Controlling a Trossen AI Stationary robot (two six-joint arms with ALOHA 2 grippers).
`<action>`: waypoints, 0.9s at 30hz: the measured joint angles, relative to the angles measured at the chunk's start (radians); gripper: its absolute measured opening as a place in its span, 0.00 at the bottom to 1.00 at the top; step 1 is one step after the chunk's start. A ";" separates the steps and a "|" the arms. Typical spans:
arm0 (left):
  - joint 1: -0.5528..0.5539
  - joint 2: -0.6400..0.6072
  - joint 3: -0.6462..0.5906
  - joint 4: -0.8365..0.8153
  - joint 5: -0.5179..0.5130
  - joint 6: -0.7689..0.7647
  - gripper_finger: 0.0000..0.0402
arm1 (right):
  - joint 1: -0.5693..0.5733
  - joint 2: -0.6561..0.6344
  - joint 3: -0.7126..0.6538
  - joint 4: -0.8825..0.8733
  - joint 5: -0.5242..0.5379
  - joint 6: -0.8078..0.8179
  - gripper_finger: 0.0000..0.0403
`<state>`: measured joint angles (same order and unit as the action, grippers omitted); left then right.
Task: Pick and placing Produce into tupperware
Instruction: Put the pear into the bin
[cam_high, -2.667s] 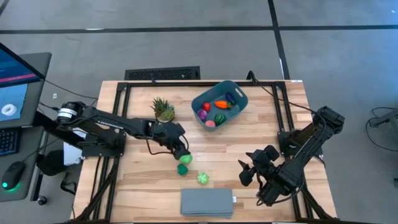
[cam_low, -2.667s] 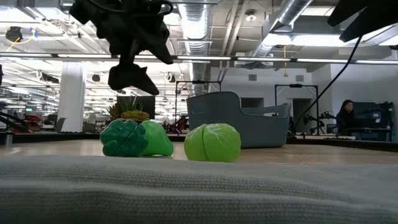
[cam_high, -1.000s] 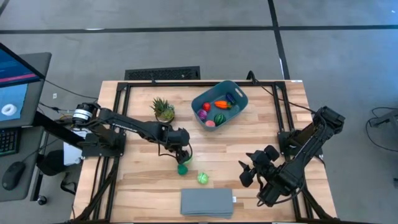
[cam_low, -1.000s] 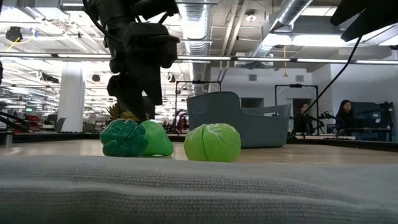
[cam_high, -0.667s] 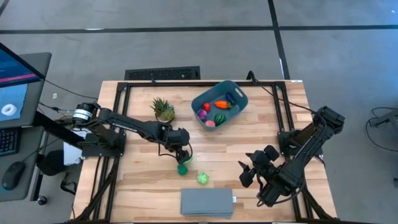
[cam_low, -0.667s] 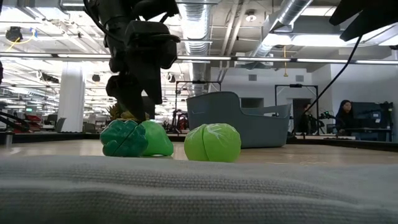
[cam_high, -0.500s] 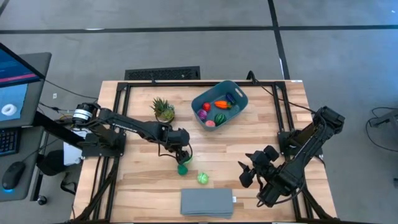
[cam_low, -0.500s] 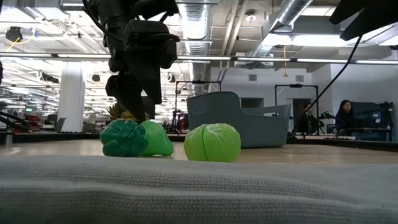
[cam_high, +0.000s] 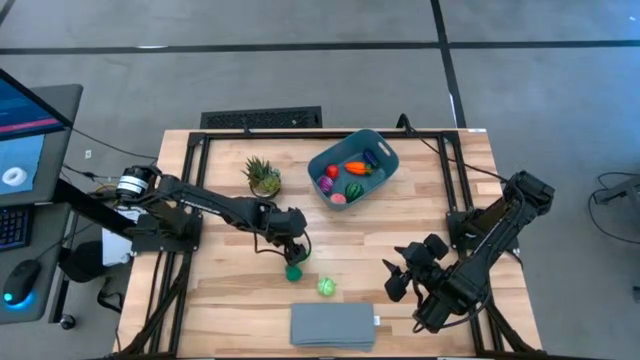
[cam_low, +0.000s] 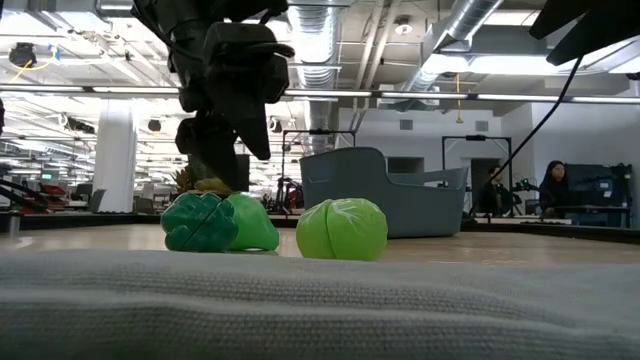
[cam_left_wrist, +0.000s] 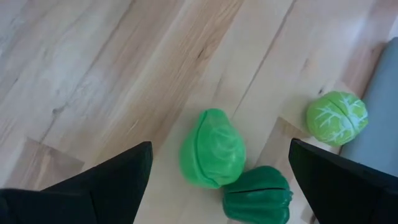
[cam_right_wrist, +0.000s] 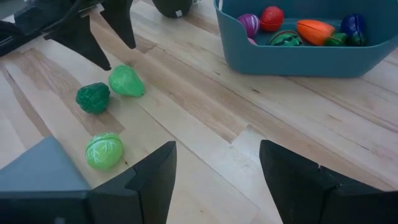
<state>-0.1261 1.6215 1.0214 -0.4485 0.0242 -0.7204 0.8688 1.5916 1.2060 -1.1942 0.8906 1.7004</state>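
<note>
A light green toy (cam_left_wrist: 212, 148) lies on the wooden table beside a dark green pepper toy (cam_left_wrist: 257, 194); a pale green cabbage toy (cam_left_wrist: 336, 118) sits a little apart. My left gripper (cam_left_wrist: 220, 144) hangs open above the light green toy, one finger on each side and clear of it; in the high view my left gripper (cam_high: 291, 250) covers that toy. The teal tupperware (cam_high: 352, 168) holds several toys, among them an orange carrot (cam_right_wrist: 316, 28). My right gripper (cam_high: 393, 278) waits open near the table's right near corner.
A spiky potted plant (cam_high: 263, 175) stands left of the tupperware. A flat grey-blue slab (cam_high: 333, 325) lies at the table's near edge, close to the cabbage toy (cam_high: 326, 287). Bare wood (cam_high: 380, 225) stretches between the bin and my right arm.
Since the earliest frames my left gripper has come down and reached slightly toward the near edge, over the light green toy. In the last second it has stayed almost still. The toys have not moved.
</note>
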 joint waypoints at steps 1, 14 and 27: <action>0.000 0.000 0.000 -0.001 -0.002 0.000 0.91 | 0.000 0.000 0.000 0.000 0.000 0.000 0.63; 0.000 0.000 -0.044 0.007 -0.004 0.000 0.91 | 0.000 0.000 0.000 -0.001 0.000 -0.009 0.63; -0.017 0.135 -0.011 0.071 0.062 0.002 0.91 | 0.002 0.000 -0.001 0.013 -0.003 -0.007 0.63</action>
<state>-0.1436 1.7561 1.0105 -0.3780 0.0857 -0.7186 0.8710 1.5913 1.2054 -1.1811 0.8872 1.6932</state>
